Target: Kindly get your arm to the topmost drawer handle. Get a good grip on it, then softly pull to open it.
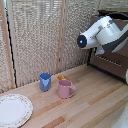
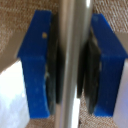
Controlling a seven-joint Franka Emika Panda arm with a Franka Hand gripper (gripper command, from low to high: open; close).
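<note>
The gripper (image 2: 72,65) is seen in the wrist view closed on the handle (image 2: 75,50), with one blue finger (image 2: 35,65) on each side of the bar and dark pads pressed against it. The handle lies between the two fingers, touching both pads, and passes straight through the gap. Its long axis runs across the whole wrist picture from one edge to the other, at right angles to the line joining the fingers. It is a slim silver bar with a bright streak along its length. Both of its ends are cut off by the picture's edges, so its mounting cannot be made out. Behind the fingers a brownish surface is seen, too blurred to be identified with certainty.

In the exterior view the arm (image 1: 102,32) is placed at the exterior view's right, with its dark round joint cap turned toward the camera. The gripper and the handle are hidden there behind the white segments of the arm. Only part of the drawer (image 1: 112,64) is visible, as a dark brown wooden front under the arm, cut off by the picture's right edge.

On the wooden table (image 1: 95,105) a pink cup (image 1: 65,89) is set near the middle, with a blue cup (image 1: 45,81) just beside it toward the exterior view's left. A small orange object (image 1: 61,77) is partly hidden behind the pink cup and cannot be named. A patterned plate (image 1: 14,110) lies at the lower left, cut off by the edge. A woven screen (image 1: 40,35) stands behind the table.
</note>
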